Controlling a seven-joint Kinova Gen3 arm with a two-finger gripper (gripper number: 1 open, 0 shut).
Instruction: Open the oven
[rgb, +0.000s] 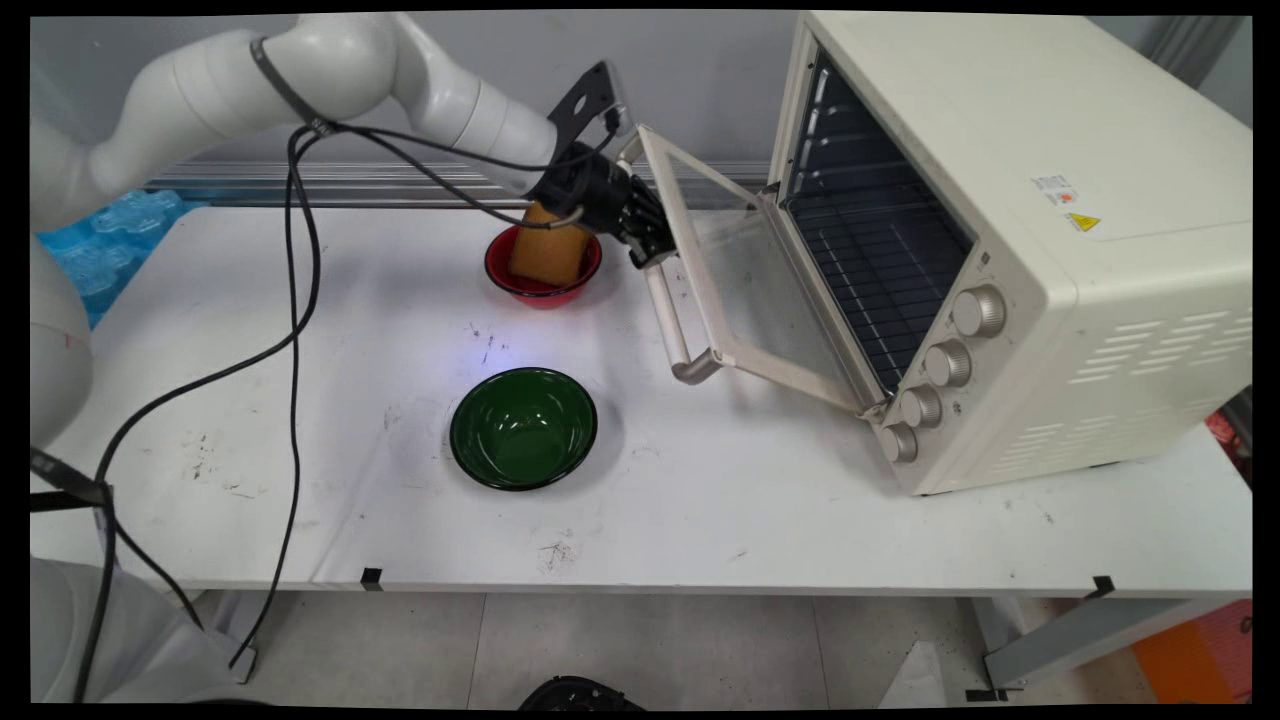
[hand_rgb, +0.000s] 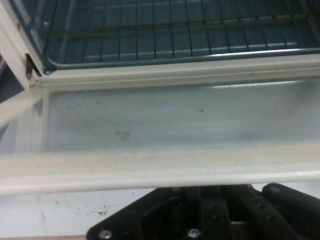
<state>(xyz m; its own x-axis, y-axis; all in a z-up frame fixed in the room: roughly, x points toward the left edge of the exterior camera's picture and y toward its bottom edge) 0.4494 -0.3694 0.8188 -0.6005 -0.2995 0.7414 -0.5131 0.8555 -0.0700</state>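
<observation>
My black gripper (rgb: 652, 250) sits on the upper part of the metal handle (rgb: 672, 330) of the cream oven's (rgb: 1050, 200) glass door (rgb: 740, 270), fingers closed round the bar. The door hangs half open, tilted out toward the table. In the hand view the door's glass (hand_rgb: 175, 120) and white frame fill the picture, with the wire rack (hand_rgb: 175, 30) inside the oven beyond; the black linkage (hand_rgb: 215, 210) rises at the bottom and the fingertips are hidden under the door's edge.
A red bowl (rgb: 540, 285) holding an orange-yellow block (rgb: 545, 250) stands just left of the gripper. A green bowl (rgb: 523, 428) rests nearer the front. A blue moulded tray (rgb: 110, 240) lies at the far left. Black cables hang from the arm.
</observation>
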